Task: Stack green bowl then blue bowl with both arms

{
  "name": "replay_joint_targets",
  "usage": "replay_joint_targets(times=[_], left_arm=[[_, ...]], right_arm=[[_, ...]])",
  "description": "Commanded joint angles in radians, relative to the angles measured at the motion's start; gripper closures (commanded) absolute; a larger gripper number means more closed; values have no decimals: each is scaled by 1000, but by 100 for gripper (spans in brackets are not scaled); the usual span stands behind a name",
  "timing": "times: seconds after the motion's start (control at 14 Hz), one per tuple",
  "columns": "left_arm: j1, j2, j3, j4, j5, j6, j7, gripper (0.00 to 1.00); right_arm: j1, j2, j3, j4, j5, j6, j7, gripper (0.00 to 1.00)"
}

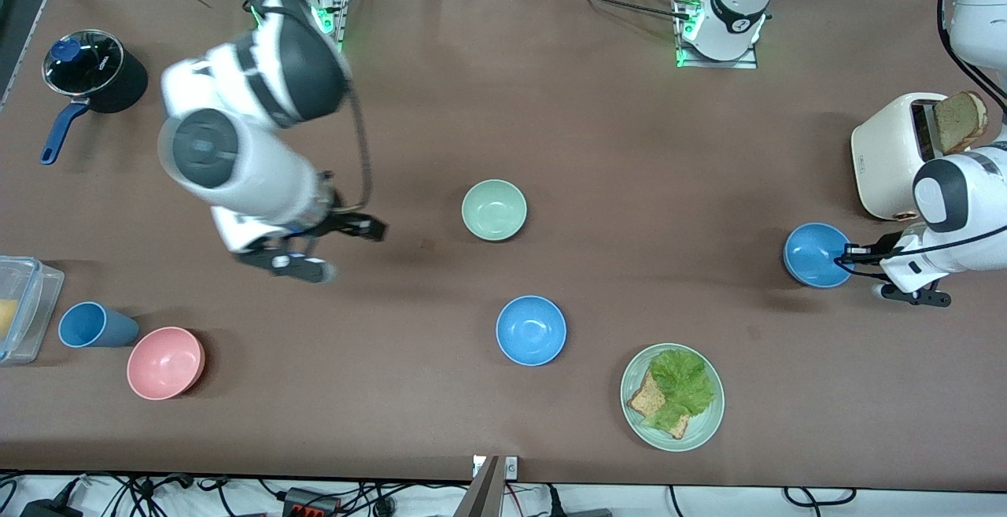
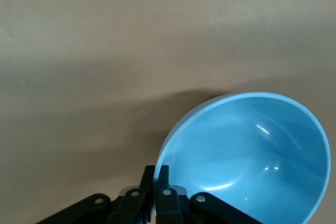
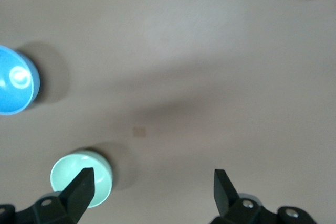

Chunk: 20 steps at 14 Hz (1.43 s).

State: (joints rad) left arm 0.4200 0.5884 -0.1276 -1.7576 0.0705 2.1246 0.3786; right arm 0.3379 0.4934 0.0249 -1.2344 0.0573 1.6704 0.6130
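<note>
The brown bench point(image 1: 645, 147) fills nearly the whole front view, matte and plain, with cables and metal framing along its edges. The right arm point(image 1: 244, 147) reaches out over the bench toward its own end, its hand point(image 1: 330, 245) hanging in the air with the fingers point(image 3: 81, 187) spread wide apart and nothing between them. The left arm point(image 1: 964, 202) is partly cut off at the frame edge; its hand point(image 1: 853, 253) is closed on the rim of a blue bowl point(image 1: 818, 255), which looks tipped and raised off the bench, though the front view leaves that unsure.

A white toaster point(image 1: 893, 155) with a slice of bread point(image 1: 961, 120) stands at the left arm's end, beside that held bowl. A black pot point(image 1: 94, 76) with a blue handle sits at the right arm's end, and a clear container point(image 1: 27, 304) is cut off by the frame there. A pale green plate point(image 1: 708, 419) carries lettuce and bread near the front camera.

The green bowl point(image 1: 494, 210) sits upright mid-bench. A second blue bowl point(image 1: 531, 330) sits nearer the front camera than it, well apart. A pink bowl point(image 1: 165, 363) and a blue cup point(image 1: 94, 325) standing upright rest just beside each other.
</note>
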Motion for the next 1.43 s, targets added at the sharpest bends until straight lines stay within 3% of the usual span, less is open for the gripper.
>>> replay_joint_targets(times=[0.0, 0.14, 0.43, 0.64, 0.86, 1.07, 1.21, 1.36], left_arm=[[8, -79, -49, -5, 5, -131, -10, 99], [5, -131, -95, -5, -6, -239, -39, 99], [5, -242, -262, -3, -14, -437, -261, 99], [2, -285, -332, -2, -156, -506, -395, 99], [2, -282, -372, -8, -335, -511, -588, 99], [-46, -282, -449, -20, -351, -483, -853, 99], [-105, -276, -503, -22, -350, -399, -1047, 99], [-185, -269, -514, -22, -351, -303, -1168, 99]], right_arm=[[-88, -42, 9, 0, -14, -24, -71, 0], [-135, -58, 6, -2, -13, -43, -122, 0], [-282, -162, 3, -92, -16, -32, -338, 0], [-361, -228, 0, -132, -14, -29, -462, 0], [-372, -257, -42, -122, -17, -37, -557, 0], [-378, -266, -74, -122, -19, -44, -650, 0], [-378, -288, -80, -138, -28, -60, -668, 0], [-378, -312, -77, -183, -40, -49, -656, 0]])
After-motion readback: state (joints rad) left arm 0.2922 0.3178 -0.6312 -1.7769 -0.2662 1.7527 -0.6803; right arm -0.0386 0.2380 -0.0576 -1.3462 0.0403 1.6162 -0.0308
